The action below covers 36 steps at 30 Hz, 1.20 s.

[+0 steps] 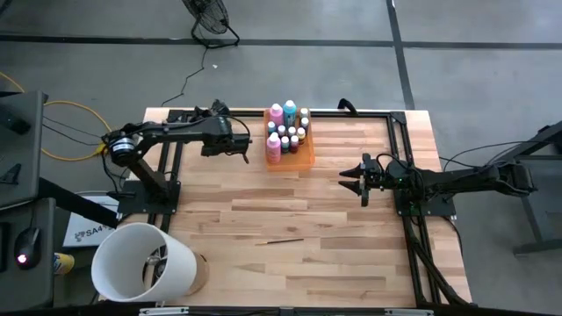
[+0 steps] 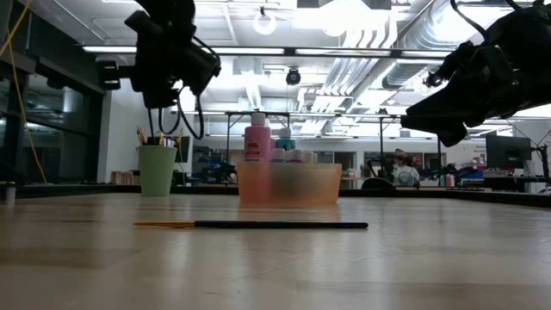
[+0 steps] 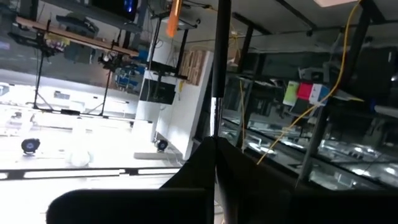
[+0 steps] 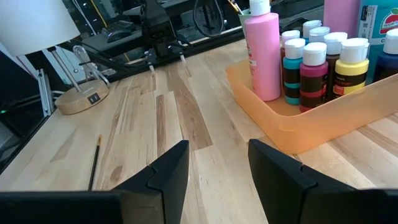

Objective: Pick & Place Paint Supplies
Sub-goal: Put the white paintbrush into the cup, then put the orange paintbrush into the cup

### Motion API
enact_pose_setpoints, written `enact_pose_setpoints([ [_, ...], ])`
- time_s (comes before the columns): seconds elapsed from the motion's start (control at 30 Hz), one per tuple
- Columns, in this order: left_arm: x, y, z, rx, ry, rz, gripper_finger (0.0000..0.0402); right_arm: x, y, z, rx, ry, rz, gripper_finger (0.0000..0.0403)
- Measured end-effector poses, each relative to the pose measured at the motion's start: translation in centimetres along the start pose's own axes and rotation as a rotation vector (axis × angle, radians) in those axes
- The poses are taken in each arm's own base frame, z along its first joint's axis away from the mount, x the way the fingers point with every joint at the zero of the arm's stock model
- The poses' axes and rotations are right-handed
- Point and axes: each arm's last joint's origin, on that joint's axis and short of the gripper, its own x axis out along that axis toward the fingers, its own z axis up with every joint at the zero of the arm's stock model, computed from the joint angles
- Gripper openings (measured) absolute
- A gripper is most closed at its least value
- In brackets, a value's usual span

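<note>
The translucent orange tray (image 1: 303,158) stands at the table's far middle. It holds pink (image 4: 264,53) and teal bottles (image 1: 290,110) and several small pale-capped bottles (image 4: 314,65). My left gripper (image 1: 239,145) hangs just left of the tray, above a mint-green cup (image 2: 157,170) with brushes in it, and is shut on a thin dark brush (image 3: 219,74). One dark-handled brush (image 2: 258,225) lies flat on the table's near middle. My right gripper (image 1: 344,178) waits open at the right, fingers level and pointing toward the tray. My left gripper pinches the brush by its silver ferrule between the tips of its two shut fingers. The thin dark handle runs out past the fingers. The brush is clear of the table; its far end does not show.
A white lampshade (image 1: 140,262) on a round wooden base stands at the near left corner. Black frame rails (image 1: 404,132) run along the table's left, far and right sides. Bare wood lies between the tray and the loose brush.
</note>
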Motion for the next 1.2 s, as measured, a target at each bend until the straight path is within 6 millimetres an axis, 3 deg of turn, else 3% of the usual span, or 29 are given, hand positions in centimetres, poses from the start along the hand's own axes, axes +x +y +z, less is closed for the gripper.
enact_pose_setpoints([
  [0.27, 0.1, 0.1, 0.5, 0.015, 0.002, -0.004, 0.0009, 0.0, 0.0, 0.0, 0.000, 0.000, 0.000, 0.0160],
  [0.73, -0.2, 0.2, 0.5, -0.034, 0.018, 0.024, 0.0102, 0.0, 0.0, 0.0, 0.000, 0.000, 0.000, 0.0160],
  [1.0, -3.1, 0.5, -0.9, -0.146, -0.015, 0.152, 0.0105, 0.0, 0.0, 0.0, 0.000, 0.000, 0.000, 0.0160],
  [1.2, -6.3, 0.4, -3.7, -0.417, -0.128, 0.248, 0.0106, 0.0, 0.0, 0.0, 0.000, 0.000, 0.000, 0.0160],
])
